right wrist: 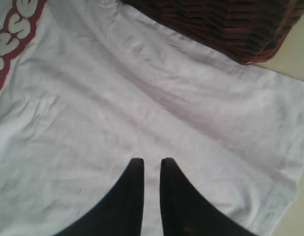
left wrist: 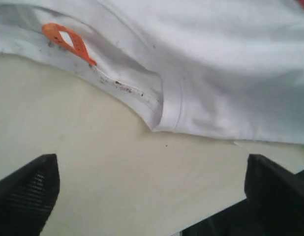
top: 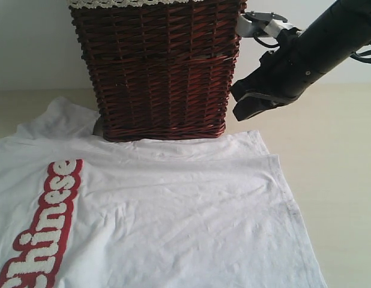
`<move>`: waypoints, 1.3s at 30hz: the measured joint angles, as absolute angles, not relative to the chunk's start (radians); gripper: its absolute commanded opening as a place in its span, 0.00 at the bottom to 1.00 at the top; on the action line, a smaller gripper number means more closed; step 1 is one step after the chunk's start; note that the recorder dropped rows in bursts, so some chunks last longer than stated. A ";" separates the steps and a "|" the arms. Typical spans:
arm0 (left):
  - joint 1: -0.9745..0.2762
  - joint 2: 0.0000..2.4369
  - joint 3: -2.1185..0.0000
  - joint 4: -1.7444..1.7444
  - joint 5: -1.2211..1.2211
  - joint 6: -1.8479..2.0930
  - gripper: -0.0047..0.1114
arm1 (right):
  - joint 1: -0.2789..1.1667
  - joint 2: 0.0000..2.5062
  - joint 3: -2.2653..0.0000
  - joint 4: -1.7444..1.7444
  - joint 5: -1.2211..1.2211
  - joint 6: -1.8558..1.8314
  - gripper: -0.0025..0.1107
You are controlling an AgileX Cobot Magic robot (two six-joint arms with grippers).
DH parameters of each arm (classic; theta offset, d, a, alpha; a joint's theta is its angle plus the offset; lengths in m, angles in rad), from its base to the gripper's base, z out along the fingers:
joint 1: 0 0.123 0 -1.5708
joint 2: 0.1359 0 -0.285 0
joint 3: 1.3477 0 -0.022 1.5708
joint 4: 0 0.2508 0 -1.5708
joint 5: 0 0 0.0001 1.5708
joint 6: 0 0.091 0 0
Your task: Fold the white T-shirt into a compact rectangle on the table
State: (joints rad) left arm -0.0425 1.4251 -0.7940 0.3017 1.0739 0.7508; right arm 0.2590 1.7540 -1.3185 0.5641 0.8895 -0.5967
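The white T-shirt [top: 173, 210] lies spread flat on the table [top: 335, 156], its red lettered band [top: 47, 222] at the left. My right gripper [top: 241, 108] hangs in the air above the shirt's far right corner, beside the basket. In the right wrist view its fingers [right wrist: 152, 161] stand a narrow slit apart over the shirt [right wrist: 117, 98], holding nothing. My left gripper [left wrist: 151, 162] is wide open over bare table [left wrist: 93, 147], just short of the shirt's collar [left wrist: 157, 105] and orange tag [left wrist: 68, 42]. It is out of the exterior view.
A dark red wicker basket [top: 158, 72] with a lace-trimmed liner stands at the back, resting on the shirt's far edge. Bare table runs along the right of the shirt.
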 measured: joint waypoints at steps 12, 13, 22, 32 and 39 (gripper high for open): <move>-0.043 1.431 -0.769 0.356 0.950 1.057 0.94 | 0.259 1.754 -1.319 0.572 0.886 -0.599 0.15; -0.043 1.431 -0.768 0.345 0.948 1.105 0.94 | 0.259 1.754 -1.319 0.572 0.884 -0.599 0.15; -0.030 1.443 -0.713 0.208 0.775 1.382 0.94 | 0.259 1.768 -1.319 0.574 0.871 -0.611 0.15; 0.112 1.572 -0.703 0.159 0.704 1.507 0.94 | 0.259 1.785 -1.319 0.574 0.870 -0.614 0.15; 0.163 1.656 -0.703 0.159 0.642 1.537 0.94 | 0.259 1.785 -1.319 0.574 0.870 -0.614 0.15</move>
